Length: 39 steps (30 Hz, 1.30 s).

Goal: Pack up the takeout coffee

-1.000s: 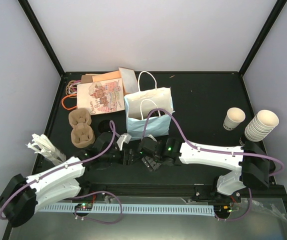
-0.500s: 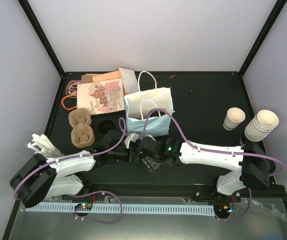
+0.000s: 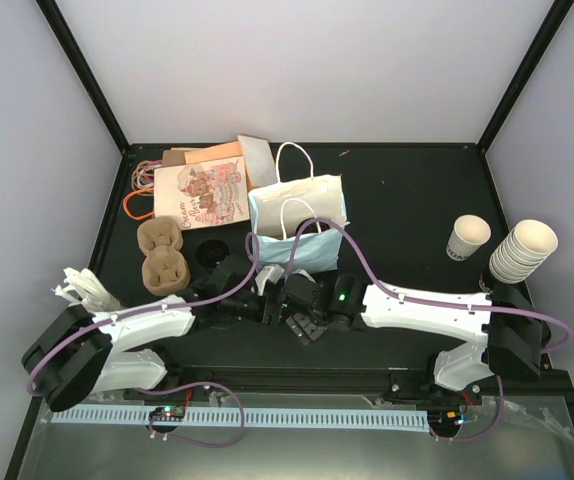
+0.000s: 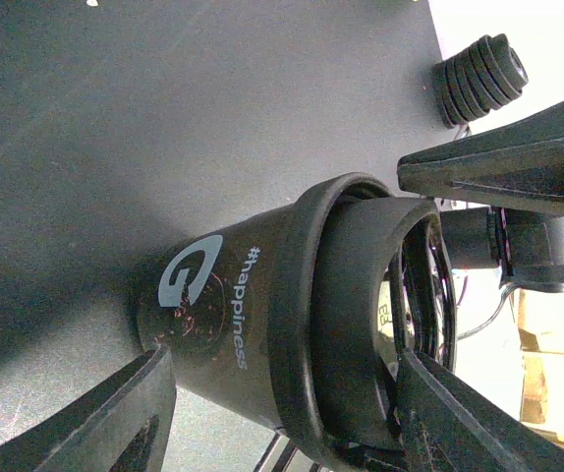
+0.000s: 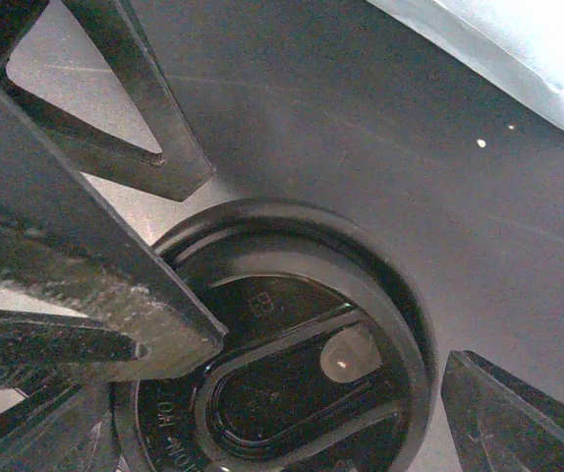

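Black table [image 3: 407, 200] enclosed by white walls [image 3: 297, 70]. Near its middle stands a white-and-blue paper bag [image 3: 297, 225], mouth open, contents not discernible. To the left lie flat bags [image 3: 202, 195] and a brown carrier [image 3: 162, 255]. At right, a lone cream cup [image 3: 467, 237] sits beside a cup stack [image 3: 522, 250]. The coffee [image 4: 262, 324] stands just in front of the paper bag, between both grippers. Its wall looks dark, printed with a pale G and "#happiness". Its round black lid [image 5: 292, 393] has an oval recess. The left gripper [image 4: 284, 362] is parted, the coffee partly between its fingers, with no clear grip. The right gripper [image 5: 331, 359] gapes wide around the lid, one finger clear of the rim.
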### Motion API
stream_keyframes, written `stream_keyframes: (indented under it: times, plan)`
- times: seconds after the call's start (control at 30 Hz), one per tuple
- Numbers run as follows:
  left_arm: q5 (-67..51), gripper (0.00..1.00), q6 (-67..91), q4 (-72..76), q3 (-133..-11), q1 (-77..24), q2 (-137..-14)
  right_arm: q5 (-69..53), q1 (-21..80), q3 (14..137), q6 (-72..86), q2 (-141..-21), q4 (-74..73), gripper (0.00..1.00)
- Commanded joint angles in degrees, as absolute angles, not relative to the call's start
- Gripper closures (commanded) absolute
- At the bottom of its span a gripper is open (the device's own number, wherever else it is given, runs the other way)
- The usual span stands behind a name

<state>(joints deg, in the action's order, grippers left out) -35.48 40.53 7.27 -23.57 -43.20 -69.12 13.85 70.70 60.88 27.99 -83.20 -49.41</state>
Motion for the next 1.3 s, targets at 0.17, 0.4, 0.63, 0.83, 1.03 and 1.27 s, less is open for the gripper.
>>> stream_keyframes:
  times: [0.17,0.4,0.63,0.83,1.03,1.27]
  plan:
    - [-29.46,0.38,37.92,-0.13,-25.59,-44.85,-71.34,17.36,70.67,62.71,28.43,-79.08,-53.8,0.1]
    - [-27.16,0.38,37.37,-3.14,-27.86,-46.03,-71.37,18.19,70.73,63.23,28.67,-76.73,-54.91,0.05]
    - [-27.12,0.37,37.88,-2.93,-28.61,-46.65,-70.52,17.59,70.61,62.21,29.0,-74.52,-54.78,0.04]
    - [-26.74,0.36,38.67,-0.26,-27.39,-47.27,-66.3,10.41,64.94,57.14,28.15,-69.87,-50.77,0.06]
    - [-23.23,0.31,39.61,5.45,-23.77,-48.92,-63.72,-6.45,51.64,48.14,27.25,-62.54,-37.91,0.09]
    - [-13.07,0.3,43.12,5.99,-22.17,-52.45,-62.14,-12.31,41.06,40.3,33.53,-59.01,-24.23,0.16]
